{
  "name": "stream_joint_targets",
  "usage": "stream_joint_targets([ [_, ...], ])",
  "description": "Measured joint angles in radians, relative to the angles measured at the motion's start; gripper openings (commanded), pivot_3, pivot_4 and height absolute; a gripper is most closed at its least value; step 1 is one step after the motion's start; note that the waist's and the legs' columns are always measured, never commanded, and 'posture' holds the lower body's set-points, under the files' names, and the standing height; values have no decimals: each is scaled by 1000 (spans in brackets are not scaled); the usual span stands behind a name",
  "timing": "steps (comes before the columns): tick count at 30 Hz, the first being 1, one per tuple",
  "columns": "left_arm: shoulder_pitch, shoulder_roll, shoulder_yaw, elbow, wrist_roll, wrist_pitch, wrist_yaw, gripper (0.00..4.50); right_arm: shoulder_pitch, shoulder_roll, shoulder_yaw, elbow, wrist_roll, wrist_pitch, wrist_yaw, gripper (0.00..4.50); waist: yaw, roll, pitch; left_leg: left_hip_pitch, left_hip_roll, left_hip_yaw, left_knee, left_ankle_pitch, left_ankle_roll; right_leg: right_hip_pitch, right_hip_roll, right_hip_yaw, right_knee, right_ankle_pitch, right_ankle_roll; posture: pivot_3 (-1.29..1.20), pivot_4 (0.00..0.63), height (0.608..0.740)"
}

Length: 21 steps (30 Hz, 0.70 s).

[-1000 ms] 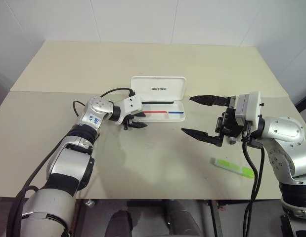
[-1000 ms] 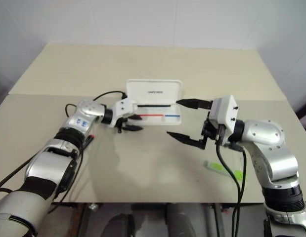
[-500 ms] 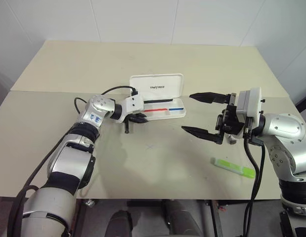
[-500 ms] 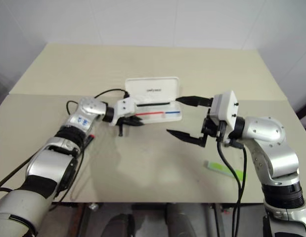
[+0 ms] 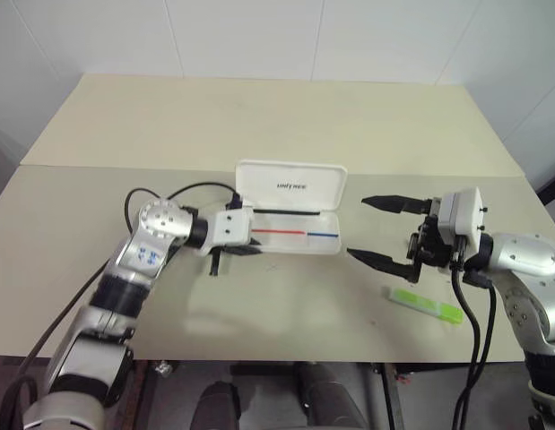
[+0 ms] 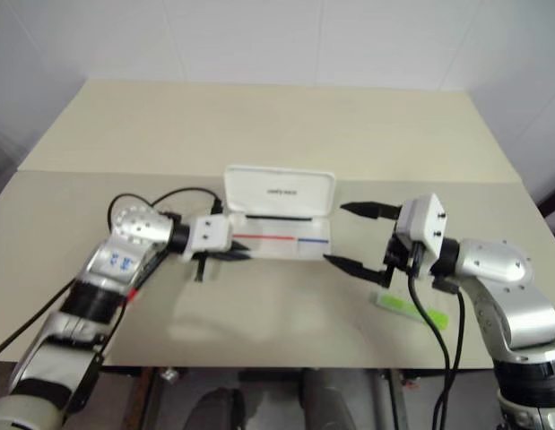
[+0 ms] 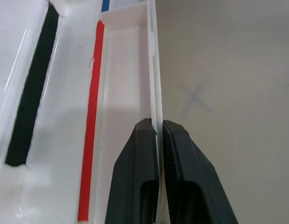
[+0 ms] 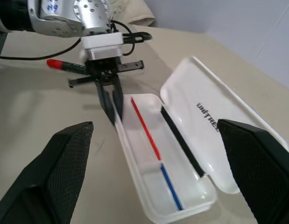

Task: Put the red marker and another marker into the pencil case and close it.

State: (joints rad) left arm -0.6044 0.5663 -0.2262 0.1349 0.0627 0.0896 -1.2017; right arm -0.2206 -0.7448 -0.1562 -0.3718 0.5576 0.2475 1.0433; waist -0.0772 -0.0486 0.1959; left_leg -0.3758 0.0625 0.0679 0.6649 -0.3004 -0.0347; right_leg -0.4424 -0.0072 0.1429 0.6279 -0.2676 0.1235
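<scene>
Left gripper (image 7: 158,135) is pinching the near wall of the open pencil case (image 5: 295,235) mid-table, right gripper (image 5: 377,231) is hovering spread wide beside it, lime-green highlighter (image 5: 426,306) is lying near the table's front-right edge, red marker (image 8: 65,66) is lying behind the left arm.

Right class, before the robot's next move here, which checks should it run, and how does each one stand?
1. Pencil case lid open: ok.
2. Tray free for markers: ok, it holds neither marker yet.
3. Left gripper steadying the case: ok, shut on its near wall.
4. Right gripper ready to pick: ok, open and holding nothing.
5. Green highlighter free to grasp: ok, it lies alone on the table close to the right gripper.
6. Red marker easy to reach: cannot tell, it lies on the table by the left arm.
</scene>
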Motion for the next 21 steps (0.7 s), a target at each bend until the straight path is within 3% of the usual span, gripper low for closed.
stream_joint_targets([
  [5,114,12,-11,-208,-16,124,21,17,36,6,-3,-61,13,17,-34,4500,-3,0,0,1,0,0,1,0,0,1,0,0,0,0,0,0,150,740],
  [13,151,48,-28,-266,-15,150,52,17,31,11,-1,-70,22,20,-44,4500,-8,0,0,5,0,0,0,0,0,4,0,1,-1,0,-1,0,150,740],
  [20,150,22,-32,-283,-51,239,68,2194,4,16,13,-60,22,19,-43,4500,-7,0,0,4,0,0,0,0,0,4,0,1,-1,0,-1,0,150,740],
  [21,149,21,-33,-290,-64,239,65,2194,0,16,19,-56,21,18,-43,4500,-7,0,0,4,0,0,0,0,0,4,0,1,-1,0,-1,0,150,740],
])
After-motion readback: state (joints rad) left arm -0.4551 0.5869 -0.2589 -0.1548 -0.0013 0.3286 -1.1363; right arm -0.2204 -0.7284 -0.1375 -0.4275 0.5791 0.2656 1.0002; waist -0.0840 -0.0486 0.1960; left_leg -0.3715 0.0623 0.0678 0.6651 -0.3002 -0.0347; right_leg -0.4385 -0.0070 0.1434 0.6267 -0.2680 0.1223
